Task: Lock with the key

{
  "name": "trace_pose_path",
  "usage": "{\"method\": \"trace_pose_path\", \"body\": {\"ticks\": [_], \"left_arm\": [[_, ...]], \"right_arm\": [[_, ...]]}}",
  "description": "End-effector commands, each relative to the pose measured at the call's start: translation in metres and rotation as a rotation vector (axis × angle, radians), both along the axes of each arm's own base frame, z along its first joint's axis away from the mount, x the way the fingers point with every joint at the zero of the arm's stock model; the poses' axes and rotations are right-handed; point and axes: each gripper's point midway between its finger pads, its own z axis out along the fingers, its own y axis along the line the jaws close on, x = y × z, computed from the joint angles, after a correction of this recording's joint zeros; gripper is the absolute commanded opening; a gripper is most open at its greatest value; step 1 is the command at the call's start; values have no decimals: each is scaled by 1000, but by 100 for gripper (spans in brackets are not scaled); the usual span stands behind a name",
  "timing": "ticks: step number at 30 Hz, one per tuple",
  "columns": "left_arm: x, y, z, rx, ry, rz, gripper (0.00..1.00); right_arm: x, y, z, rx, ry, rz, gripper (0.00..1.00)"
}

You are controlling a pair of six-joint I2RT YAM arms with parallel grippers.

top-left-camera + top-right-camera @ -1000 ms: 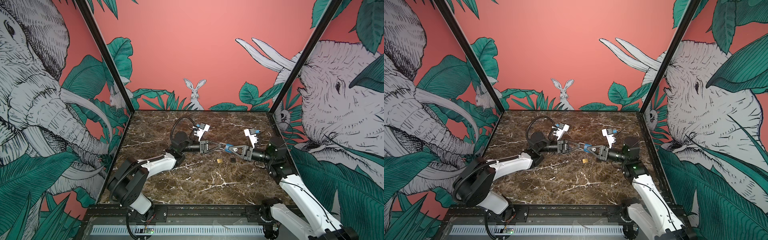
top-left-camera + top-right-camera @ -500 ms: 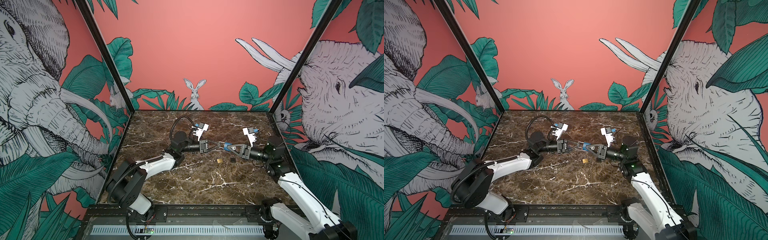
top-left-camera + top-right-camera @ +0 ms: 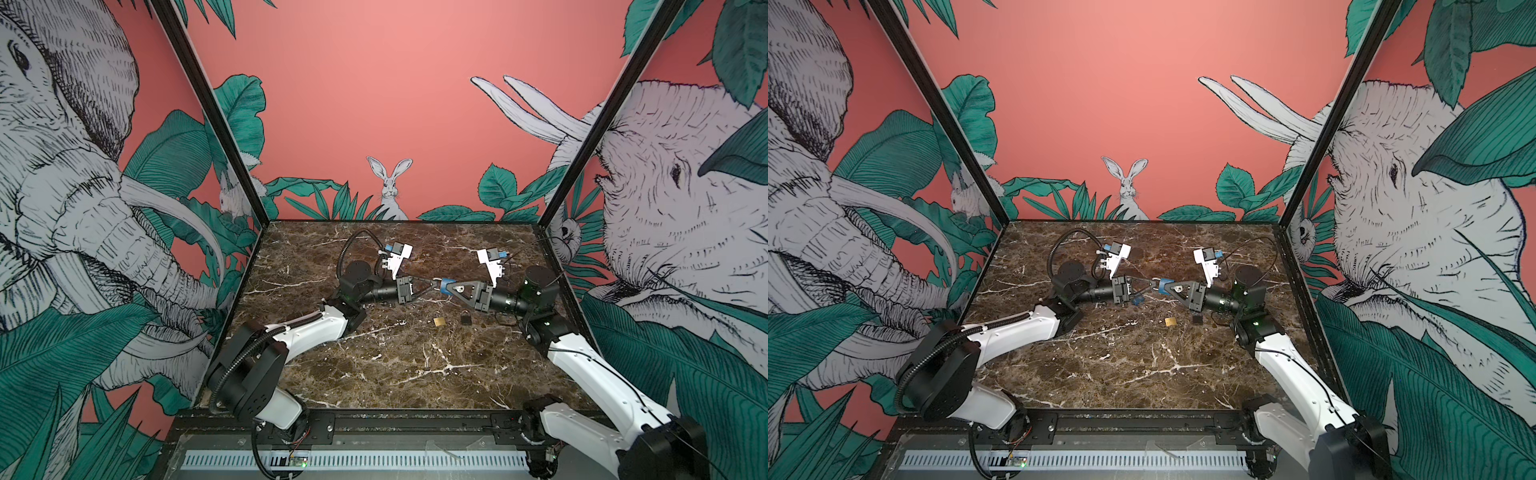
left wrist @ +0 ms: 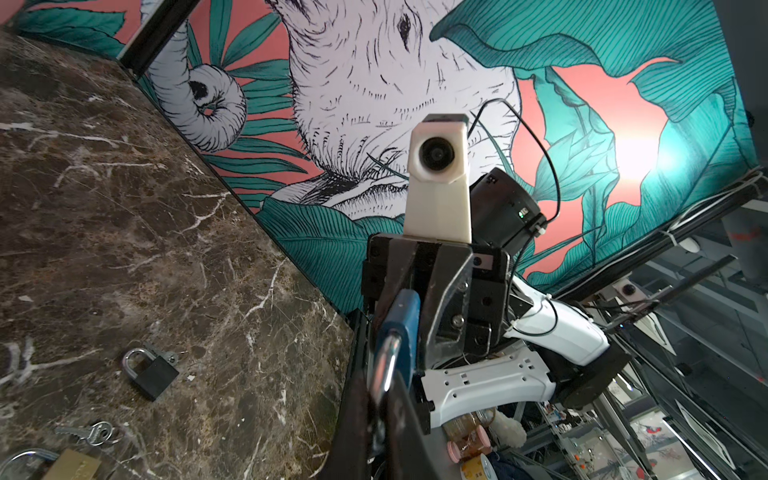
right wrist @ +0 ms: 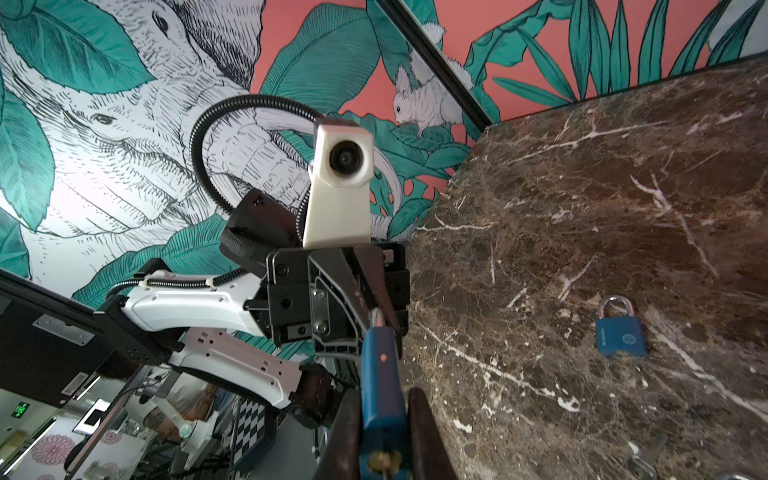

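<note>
gripping the body of a blue padlock point(image 5: 380, 374), the right gripper point(image 3: 452, 287) holds it in the air above the middle of the marble table point(image 3: 374, 374), jaws closed on its flat sides. the left gripper point(image 3: 430, 284) faces it, pinched shut on that padlock's silver shackle point(image 4: 386, 365). on the table just below lie a black padlock point(image 3: 466, 318) and a brass padlock point(image 3: 439, 321), near each other; a key point(image 4: 89, 432) lies beside the brass one. a second blue padlock point(image 5: 621, 332) lies flat beneath the left gripper

Robot lab cell, mural walls point(image 3: 374, 104), marble tabletop point(image 3: 395, 365)
</note>
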Motion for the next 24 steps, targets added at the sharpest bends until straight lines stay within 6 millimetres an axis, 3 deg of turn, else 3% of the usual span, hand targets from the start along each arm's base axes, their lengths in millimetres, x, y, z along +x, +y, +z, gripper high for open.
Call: {"method": "trace_pose_path", "body": {"ticks": [1, 5, 7, 10, 11, 13, 15, 21, 24], "left_arm": [[-76, -11, 41, -91, -181, -260, 0], [-68, -9, 35, -66, -183, -215, 0], [-53, -2, 25, -21, -171, -149, 0], [-17, 23, 16, 11, -154, -3, 0], [-6, 33, 16, 11, -151, 41, 3], [5, 47, 16, 9, -153, 84, 42], [9, 56, 17, 9, -169, 111, 61], [3, 60, 4, 40, -172, 97, 67], [-1, 61, -7, 38, -146, 80, 65]], "right_arm": [[3, 29, -5, -1, 5, 39, 0], [5, 31, -5, 4, 10, 32, 0], [7, 23, -7, -16, 10, 4, 0], [10, 7, -12, -35, 42, -42, 0], [9, 1, -15, -39, 52, -56, 0], [9, -7, -19, -45, 62, -80, 0], [5, -11, -22, -40, 73, -81, 0], [-3, -9, -24, -4, 81, -48, 0], [-9, -5, -13, 57, 60, -5, 0]]}}
